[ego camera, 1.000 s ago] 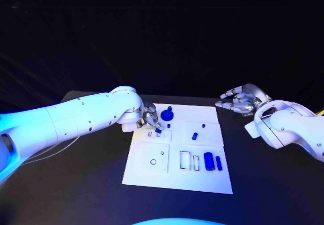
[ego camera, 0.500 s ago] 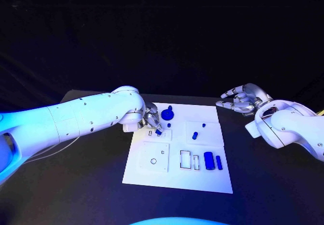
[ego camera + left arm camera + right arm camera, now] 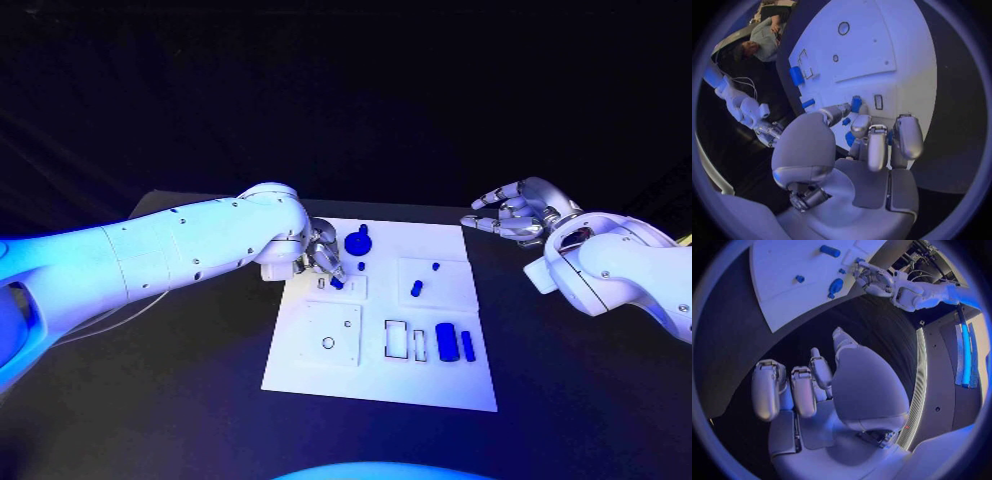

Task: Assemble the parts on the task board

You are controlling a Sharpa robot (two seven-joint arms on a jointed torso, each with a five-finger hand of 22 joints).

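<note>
The left robot hand (image 3: 320, 254) pinches a small blue part (image 3: 338, 282) over the white task board (image 3: 387, 375), while the right robot hand (image 3: 512, 214) hovers empty, fingers loosely apart, beside the board.

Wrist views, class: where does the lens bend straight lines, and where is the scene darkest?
Left wrist view: the white rectangular task board has curved edges, a fisheye effect. Head view: blackness beyond the black table; blue light tints the board.
</note>
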